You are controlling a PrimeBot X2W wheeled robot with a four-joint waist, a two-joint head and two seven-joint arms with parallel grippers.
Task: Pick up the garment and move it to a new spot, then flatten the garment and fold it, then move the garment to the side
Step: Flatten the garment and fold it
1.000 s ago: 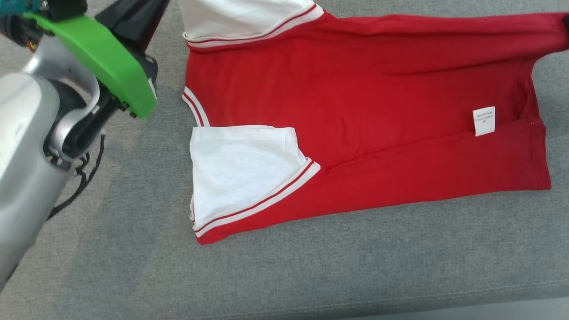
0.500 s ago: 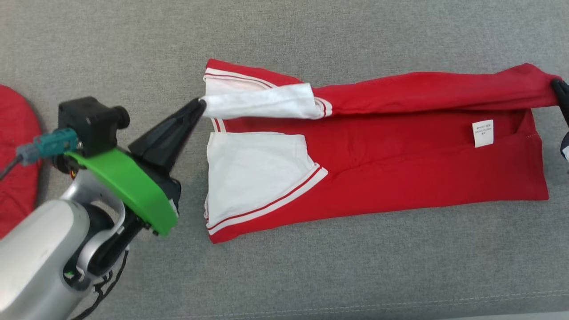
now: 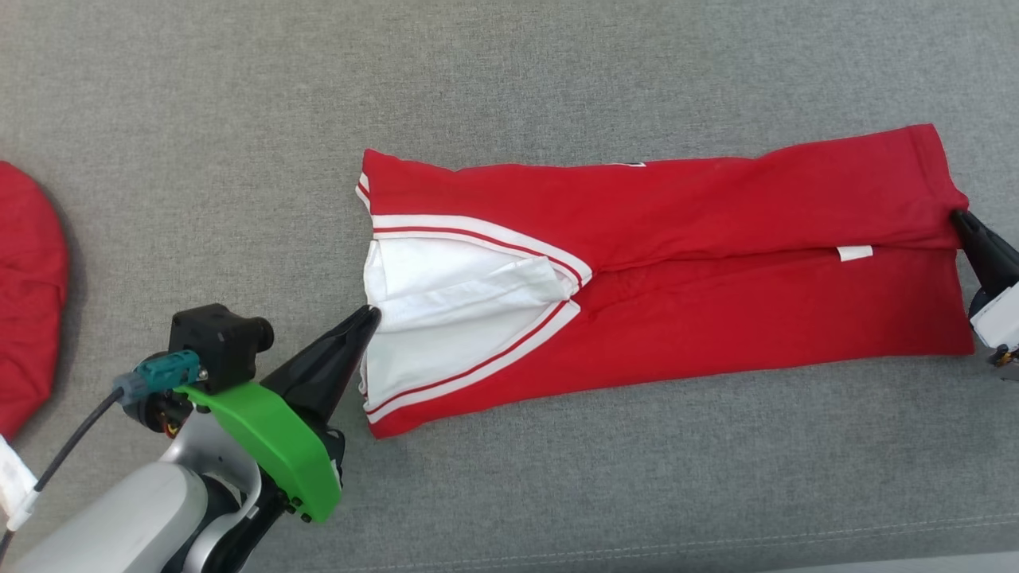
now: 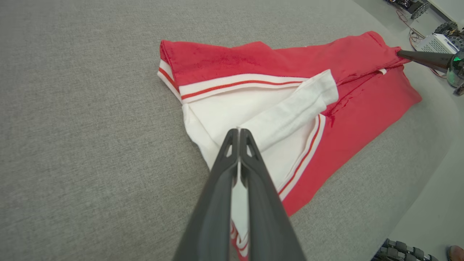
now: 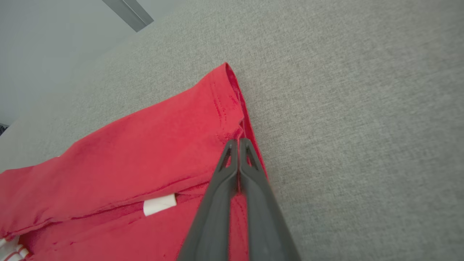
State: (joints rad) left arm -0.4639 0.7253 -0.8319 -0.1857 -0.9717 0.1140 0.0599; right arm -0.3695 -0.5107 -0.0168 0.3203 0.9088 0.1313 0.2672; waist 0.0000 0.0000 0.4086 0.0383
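Observation:
The garment (image 3: 716, 263) is a red shirt with white sleeves, lying folded lengthwise on the grey cushion (image 3: 557, 87). My left gripper (image 3: 370, 314) is at its left end, shut on the cuff of a white sleeve (image 4: 290, 108) that lies across the other sleeve. At the right end, my right gripper (image 3: 958, 216) is shut on the red hem edge of the folded-over layer (image 5: 145, 145). In the left wrist view my left gripper (image 4: 238, 131) pinches white cloth. The right wrist view has my right gripper (image 5: 237, 140) on the hem corner. A white label (image 3: 854, 253) peeks out from under the fold.
Another red cloth (image 3: 28, 294) lies at the left edge of the cushion. The cushion's front seam (image 3: 716, 541) runs close below the garment. Beyond the cushion's far end, the left wrist view shows equipment on the floor (image 4: 435, 41).
The head camera has shifted. Both grippers have drawn the garment's far half toward me and laid it over the near half, covering most of the label.

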